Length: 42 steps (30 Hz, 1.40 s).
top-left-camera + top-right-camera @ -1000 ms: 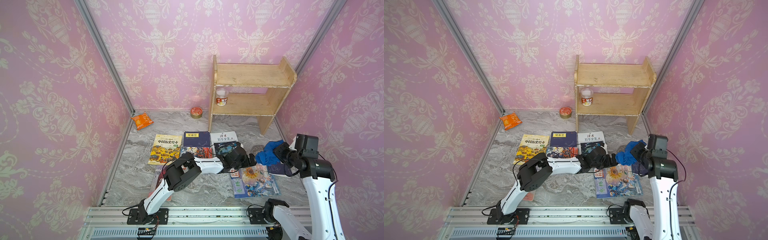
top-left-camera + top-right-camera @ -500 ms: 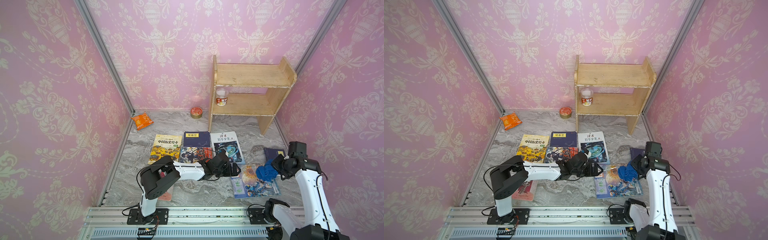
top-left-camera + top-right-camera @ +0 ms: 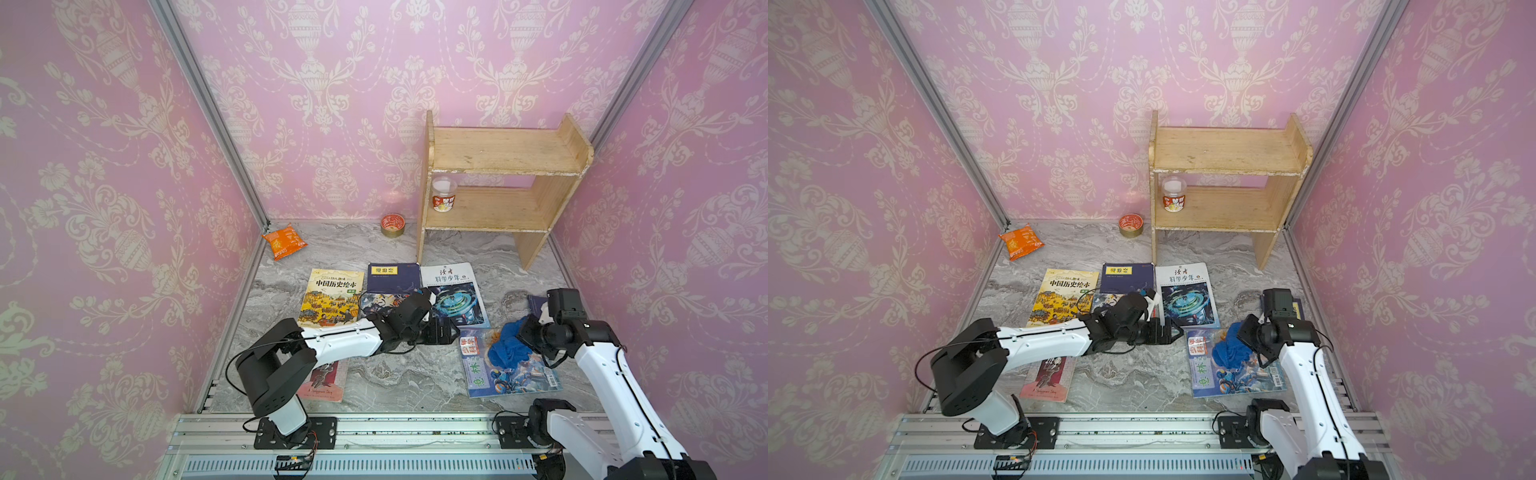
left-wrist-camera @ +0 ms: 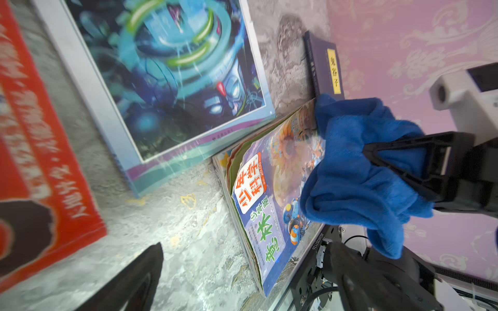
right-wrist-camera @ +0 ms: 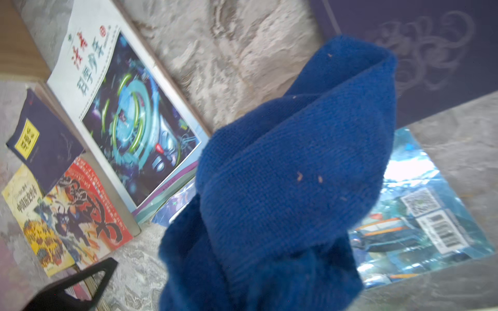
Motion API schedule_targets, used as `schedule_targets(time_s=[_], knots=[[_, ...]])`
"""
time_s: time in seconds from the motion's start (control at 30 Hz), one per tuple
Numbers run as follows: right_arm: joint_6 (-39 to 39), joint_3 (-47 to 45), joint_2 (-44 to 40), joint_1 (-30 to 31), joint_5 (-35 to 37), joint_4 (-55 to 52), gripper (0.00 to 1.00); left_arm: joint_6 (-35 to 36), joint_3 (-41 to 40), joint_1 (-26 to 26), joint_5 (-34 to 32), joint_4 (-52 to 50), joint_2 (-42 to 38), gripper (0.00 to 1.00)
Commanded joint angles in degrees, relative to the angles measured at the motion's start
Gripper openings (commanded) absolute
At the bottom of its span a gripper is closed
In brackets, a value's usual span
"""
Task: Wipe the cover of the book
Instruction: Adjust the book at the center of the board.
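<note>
So the right hand (image 3: 527, 336) is clamped tight on a bunched-up blue cloth (image 3: 505, 353), and the cloth is hanging above the cover of the book (image 3: 515, 380). That's the colourful kids' magazine lying flat at the lower right of the bench (image 3: 399, 374) in both top views. The cloth is over the upper middle of the cover, right beside the red-and-white title box. In the left wrist view you can see it hanging clear of the sunflower artwork.

The left hand (image 3: 451, 332) is spread wide with nothing in it, low over the bench just left of the book's top left corner. I can't tell if it's touching the book.

Mid-frame there's a row of a yellow history book (image 3: 332, 297), a navy book (image 3: 392, 276) and a white-and-teal magazine (image 3: 453, 291). The wooden shelf (image 3: 498, 158) is upper right, with a cup (image 3: 444, 199) on its lower board.
</note>
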Motion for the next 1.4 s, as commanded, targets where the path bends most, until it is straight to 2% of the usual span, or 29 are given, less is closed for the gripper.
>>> schedule_targets(time_s=[0.0, 0.1, 0.17, 0.3, 0.53, 0.73, 0.87, 1.07, 1.37], knots=[[3.5, 2.9, 3.3, 8.7, 2.5, 7.0, 0.00, 8.5, -2.9, 6.2, -5.8, -10.4, -6.3, 0.99], [4.3, 6.9, 10.7, 16.1, 3.4, 12.4, 0.00, 7.6, -5.9, 12.8, -7.0, -11.7, -10.0, 0.99], [3.4, 12.2, 17.6, 19.5, 4.5, 14.6, 0.00, 6.9, -7.8, 15.1, -7.4, -11.8, -11.8, 0.99], [0.1, 24.4, 31.6, 22.7, 3.6, 17.0, 0.00, 4.0, -10.5, 16.3, -8.9, -11.8, -14.1, 0.99], [-4.5, 44.5, 52.7, 28.2, 4.5, 17.4, 0.00, -5.1, -21.1, 16.5, -9.1, -7.9, -20.5, 0.99], [-2.1, 50.3, 63.9, 30.0, 3.6, 19.0, 0.00, -6.2, -25.8, 16.9, -10.4, -6.1, -22.3, 0.99], [-1.8, 47.8, 65.4, 30.7, 2.5, 19.3, 0.00, -6.4, -26.3, 17.5, -9.2, -2.4, -19.1, 0.99], [0.6, 38.5, 62.1, 33.7, -0.6, 20.4, 0.00, -4.7, -25.1, 19.9, -7.5, 0.9, -15.0, 0.99], [3.0, 19.2, 48.7, 38.3, -3.0, 23.2, 0.00, -4.4, -21.3, 21.8, -1.8, 1.3, -11.6, 0.99]])
